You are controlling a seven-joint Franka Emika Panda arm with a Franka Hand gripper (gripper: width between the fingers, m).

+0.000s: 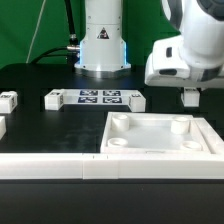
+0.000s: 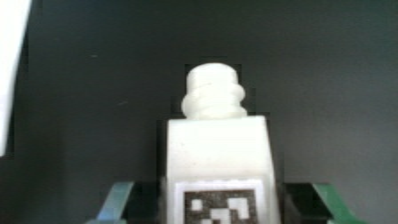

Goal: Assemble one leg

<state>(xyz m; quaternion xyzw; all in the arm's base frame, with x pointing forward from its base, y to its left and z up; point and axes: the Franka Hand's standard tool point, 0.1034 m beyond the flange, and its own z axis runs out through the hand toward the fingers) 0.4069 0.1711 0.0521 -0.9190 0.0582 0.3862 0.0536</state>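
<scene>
Your one gripper (image 2: 214, 205) is squeezed shut on one leg (image 2: 217, 150), with a finger (image 2: 121, 200) on each side. It hangs at 3 o'clock from the one marker board (image 1: 98, 97), near the one big square panel (image 1: 160, 140). Three more small white blocks (image 1: 54, 99) lie on the table (image 1: 50, 130).

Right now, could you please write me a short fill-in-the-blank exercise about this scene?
The gripper is shut on the leg, whose face bears a black-and-white ___. The square panel has round ___ at its corners. The marker board lies to the exterior view's ___ of the gripper. Missing words: tag; holes; left.
</scene>
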